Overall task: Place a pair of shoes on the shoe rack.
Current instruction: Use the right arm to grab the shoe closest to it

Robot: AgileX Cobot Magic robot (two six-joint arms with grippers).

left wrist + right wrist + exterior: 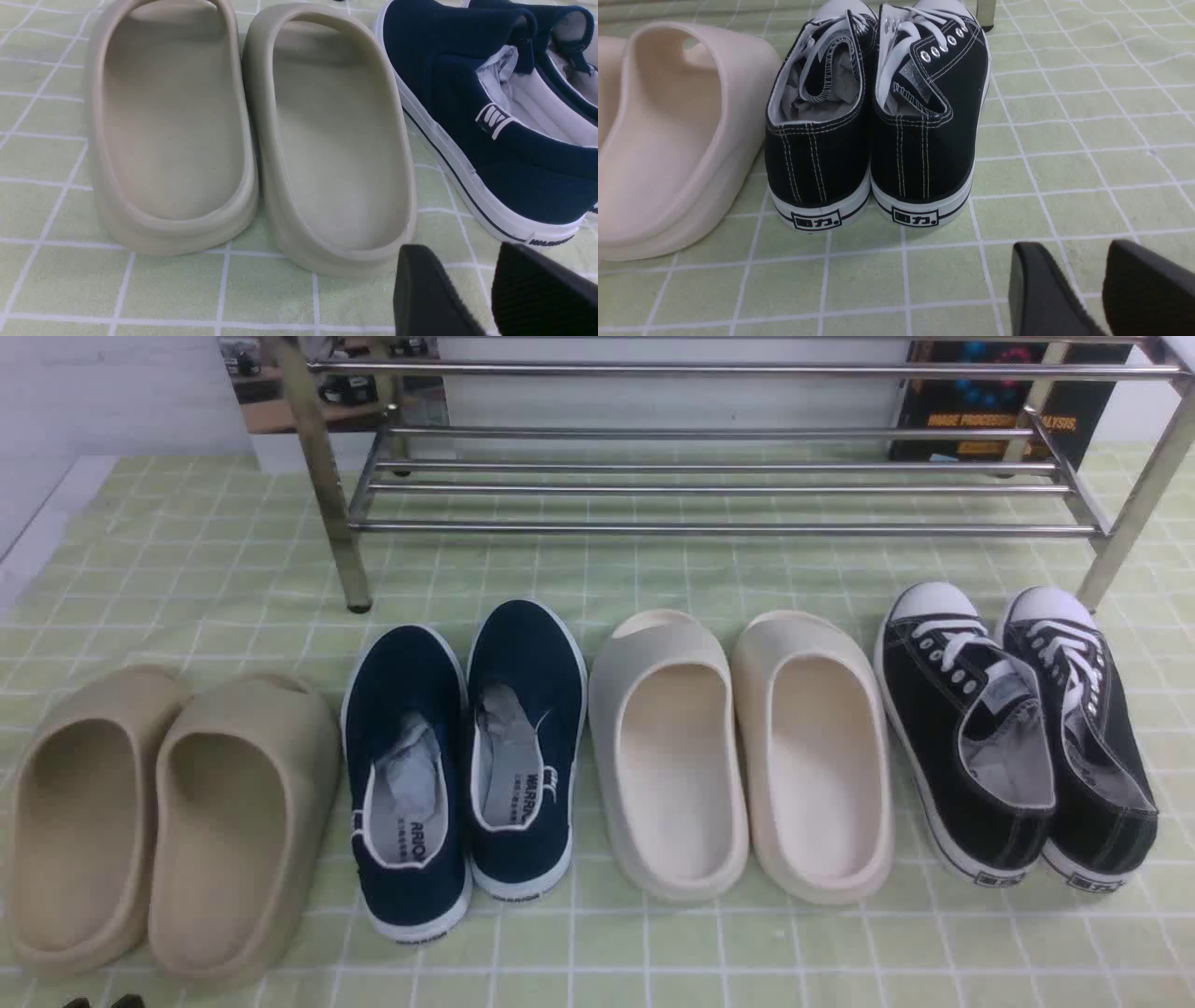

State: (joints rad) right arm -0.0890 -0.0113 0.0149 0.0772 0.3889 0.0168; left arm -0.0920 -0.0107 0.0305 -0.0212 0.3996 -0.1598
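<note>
Two black fingers of the left hand [467, 275] stand apart with nothing between them, so it is open and empty. It sits low over the worktop [653, 943], near the heels of the tan slides [327, 140] and the navy slip-ons [467, 116], touching neither. In the front view only its fingertips show, at the near edge. The right hand [1069, 266] is likewise spread and holds nothing. It is behind the heels of the black sneakers [924, 140] and a little to their outer side, clear of them.

The sneakers stand side by side on the green checked cloth, soles down, sides touching and white toe caps pointing at the shoe rack [709, 529]. They are the rightmost pair in the row, just in front of the rack's right front leg. Just beside them to the left are the cream slides [667, 765], then the navy slip-ons, and the tan slides at the far left. The rack's steel bars carry no shoes.
</note>
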